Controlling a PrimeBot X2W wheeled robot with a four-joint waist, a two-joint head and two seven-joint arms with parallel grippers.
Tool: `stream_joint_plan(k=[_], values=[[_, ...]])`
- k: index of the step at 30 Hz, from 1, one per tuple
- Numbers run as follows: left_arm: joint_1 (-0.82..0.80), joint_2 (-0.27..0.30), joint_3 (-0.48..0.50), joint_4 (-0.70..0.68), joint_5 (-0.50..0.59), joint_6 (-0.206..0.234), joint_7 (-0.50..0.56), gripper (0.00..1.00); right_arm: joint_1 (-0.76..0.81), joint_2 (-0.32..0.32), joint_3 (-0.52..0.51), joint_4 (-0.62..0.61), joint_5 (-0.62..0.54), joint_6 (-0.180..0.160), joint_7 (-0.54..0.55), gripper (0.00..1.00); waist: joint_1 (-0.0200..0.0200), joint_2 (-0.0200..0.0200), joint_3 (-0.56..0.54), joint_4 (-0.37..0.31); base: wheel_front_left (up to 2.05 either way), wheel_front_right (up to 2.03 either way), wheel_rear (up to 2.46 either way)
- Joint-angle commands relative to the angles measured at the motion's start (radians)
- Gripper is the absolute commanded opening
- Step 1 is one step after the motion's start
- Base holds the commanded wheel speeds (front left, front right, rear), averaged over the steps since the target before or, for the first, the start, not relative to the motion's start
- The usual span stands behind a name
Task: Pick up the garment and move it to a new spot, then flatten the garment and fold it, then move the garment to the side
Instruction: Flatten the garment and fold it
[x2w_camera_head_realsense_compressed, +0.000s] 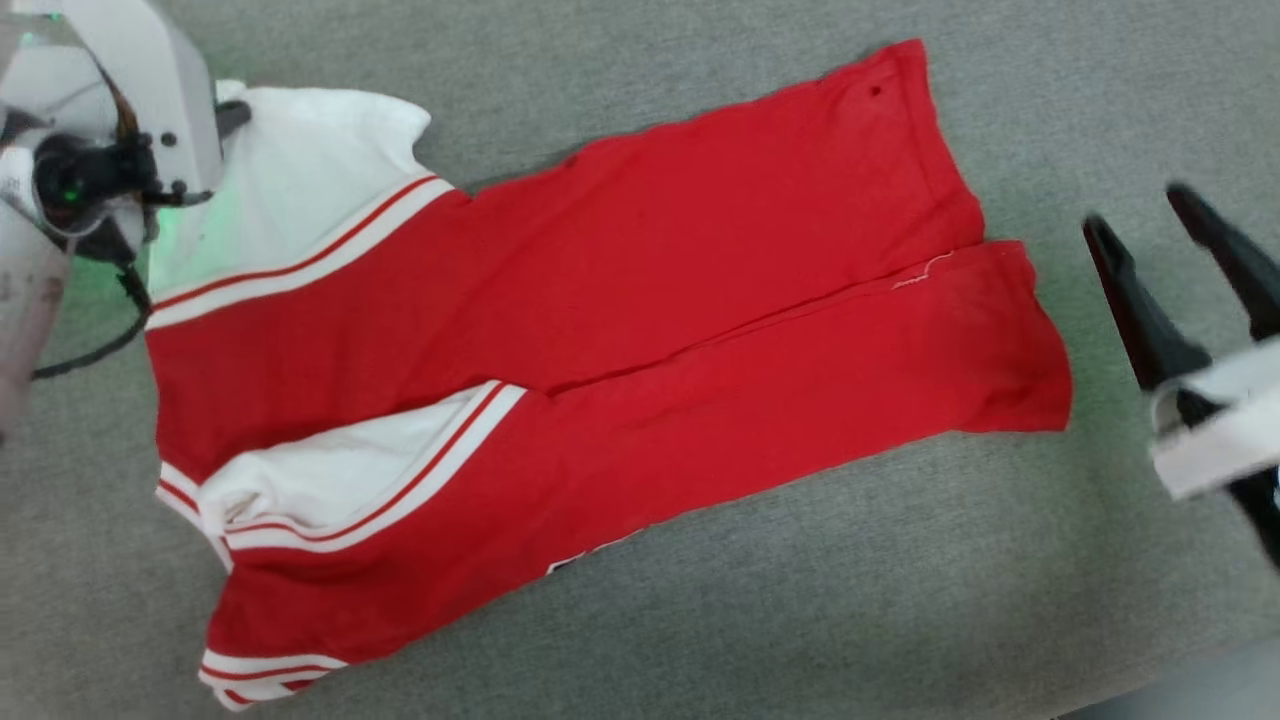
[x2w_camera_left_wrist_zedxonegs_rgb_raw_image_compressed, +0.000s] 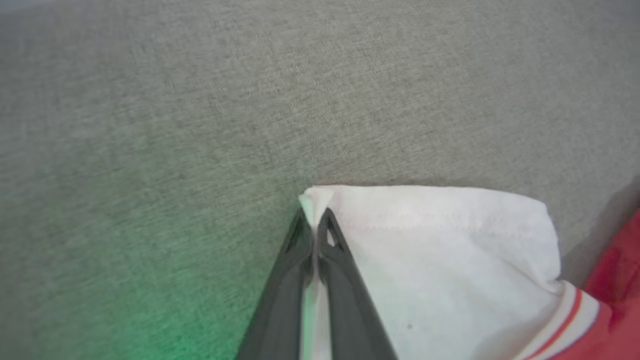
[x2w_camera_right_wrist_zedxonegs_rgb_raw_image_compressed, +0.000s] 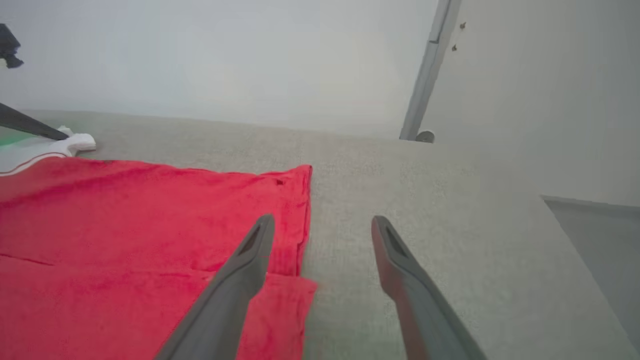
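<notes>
Dark fingers (x2w_camera_left_wrist_zedxonegs_rgb_raw_image_compressed: 345, 280) of the left gripper (x2w_camera_left_wrist_zedxonegs_rgb_raw_image_compressed: 314, 220) rose closest to the lens in the left wrist view, pressed together and pinching a white corner of the garment (x2w_camera_head_realsense_compressed: 620, 300) between their tips. That corner belonged to a white side panel edged with red-and-white striped trim, at the robot's far left.

From there the red garment stretched flat and slantwise across the grey cloth surface (x2w_camera_head_realsense_compressed: 700, 620). Its near long side was folded inward, its edge lying along a line down the middle. A second white panel with the same trim lay nearer the robot at the left end, and the plain red hem ended at the right. A scrap of black, white-edged numeral peeked out along the near edge.

Just beyond the hem, the right gripper (x2w_camera_head_realsense_compressed: 1138, 210) hung apart from the cloth, its jaws spread wide and grasping nothing. A green glow (x2w_camera_left_wrist_zedxonegs_rgb_raw_image_compressed: 165, 320) tinted the surface beside the left gripper. A pale wall (x2w_camera_right_wrist_zedxonegs_rgb_raw_image_compressed: 225, 60) stood behind the surface.
</notes>
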Motion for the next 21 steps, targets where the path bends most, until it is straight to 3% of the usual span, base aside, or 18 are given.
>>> stream_joint_plan(k=[1,6,12,21], values=[[0.033,-0.021,-0.021,0.012,0.002,-0.012,0.016,0.0,-0.064,-0.012,0.026,0.001,0.011,-0.002,0.063,1.0,0.0,-0.0001,0.012,0.017,0.0,0.0,0.0],[0.006,-0.058,-0.029,0.015,0.01,-0.027,0.009,0.0,-0.282,-0.053,0.122,0.071,0.054,-0.002,0.301,1.0,0.0,-0.0001,0.034,0.061,0.0,0.0,0.0],[-0.033,-0.102,-0.044,-0.006,0.025,-0.037,-0.01,0.0,-0.525,-0.064,0.267,0.273,0.179,-0.002,0.592,1.0,0.0,-0.0001,0.063,0.124,0.0,0.0,0.0],[-0.041,-0.121,-0.086,-0.077,0.033,-0.042,-0.033,0.0,-0.711,-0.06,0.441,0.493,0.221,-0.002,0.732,1.0,0.0,-0.0001,0.098,0.178,0.0,0.0,0.0]])
